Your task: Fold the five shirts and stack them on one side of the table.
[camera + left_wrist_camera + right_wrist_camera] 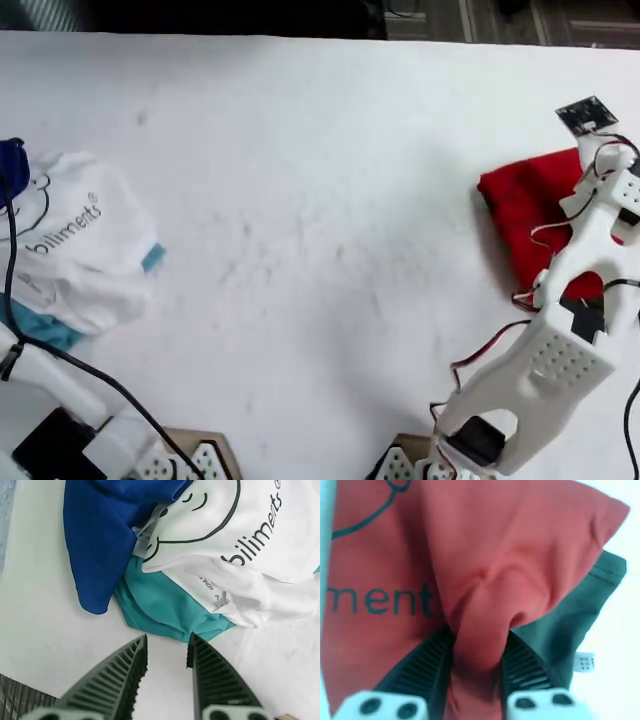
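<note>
Right gripper (477,635) has its jaws closed on a raised fold of the red shirt (520,555) — the cloth is bunched between the ribbed fingers (427,660). A dark green shirt (580,605) lies under the red one, its hem showing at one side with a small white label (585,661) on it. From above, the red shirt sits near the right edge of the white bench (320,150), partly covered by the right arm (560,365). Left gripper (167,642) is a little way open and holds nothing; its tips sit over bare bench, just short of the edge of a teal shirt (165,605). That teal shirt is at the bottom of a crumpled heap at the left edge of the bench (well apart from the red one) — a white shirt (250,540) with dark lettering and a line drawing lies over it, and a blue shirt (100,540) lies bunched beside the white one, touching it.
</note>
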